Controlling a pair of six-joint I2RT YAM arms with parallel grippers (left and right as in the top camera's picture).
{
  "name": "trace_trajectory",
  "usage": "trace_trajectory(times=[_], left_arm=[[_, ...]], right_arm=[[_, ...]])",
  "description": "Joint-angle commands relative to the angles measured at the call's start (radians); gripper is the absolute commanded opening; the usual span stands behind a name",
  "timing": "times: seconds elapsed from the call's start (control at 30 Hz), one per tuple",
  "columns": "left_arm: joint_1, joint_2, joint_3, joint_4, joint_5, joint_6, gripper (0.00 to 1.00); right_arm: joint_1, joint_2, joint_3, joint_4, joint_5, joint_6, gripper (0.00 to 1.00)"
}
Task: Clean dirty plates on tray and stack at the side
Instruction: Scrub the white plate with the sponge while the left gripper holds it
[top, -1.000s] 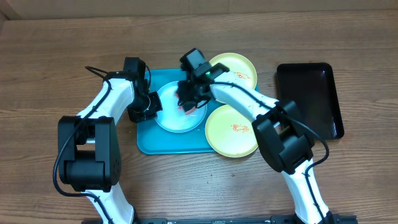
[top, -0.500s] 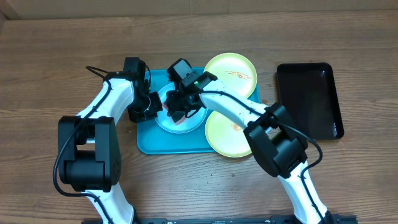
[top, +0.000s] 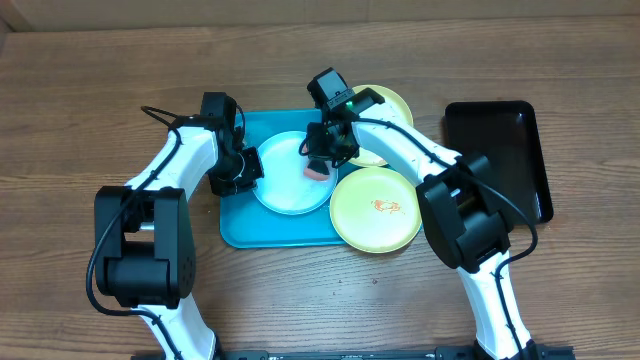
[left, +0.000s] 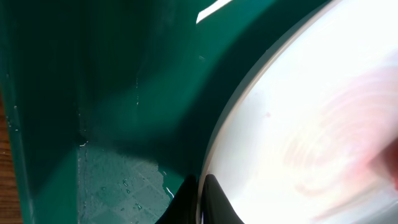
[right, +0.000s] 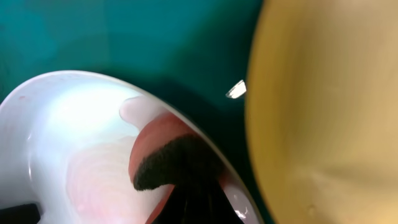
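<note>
Since half a second ago the right gripper (top: 322, 160) has swung from the middle of the pale blue plate (top: 288, 178) to its right edge, carrying the sponge (top: 318, 171) with it. That gripper is clamped shut on the pinkish sponge, whose dark upper side shows in the right wrist view, pressed on the plate's inner surface near the rim. The left gripper (top: 247, 172) is closed on the plate's left rim; in the left wrist view its fingers (left: 214, 200) pinch that edge from both sides. The plate lies inside the turquoise tray (top: 240, 228), toward its middle, and faint pink streaks show on it. One yellow-green plate (top: 375, 208), marked with an orange smear, overlaps the tray's near right corner, and a second yellow-green plate (top: 392, 104) sits at the far right corner, partly hidden by the right arm. A black tray (top: 497, 160) rests well apart on the right of the wooden tabletop (top: 80, 100).
</note>
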Motion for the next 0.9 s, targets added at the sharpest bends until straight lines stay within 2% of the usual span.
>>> trace_trajectory(times=[0.0, 0.33, 0.6, 0.7, 0.87], left_arm=[[0.000, 0.022, -0.011, -0.002, -0.015, 0.024, 0.04], [0.000, 0.022, -0.011, 0.009, -0.014, 0.026, 0.04], [0.000, 0.022, -0.011, 0.004, -0.015, 0.026, 0.04], [0.000, 0.022, -0.011, 0.004, -0.015, 0.026, 0.04], [0.000, 0.022, -0.011, 0.003, -0.015, 0.026, 0.04]], right_arm=[[0.019, 0.018, 0.018, 0.023, 0.035, -0.009, 0.04], [0.164, 0.053, 0.018, 0.060, -0.080, -0.001, 0.04], [0.157, 0.053, 0.041, -0.077, -0.138, -0.057, 0.04], [0.129, 0.053, 0.070, -0.148, -0.097, -0.098, 0.04], [0.081, 0.053, 0.111, -0.202, 0.098, -0.122, 0.04]])
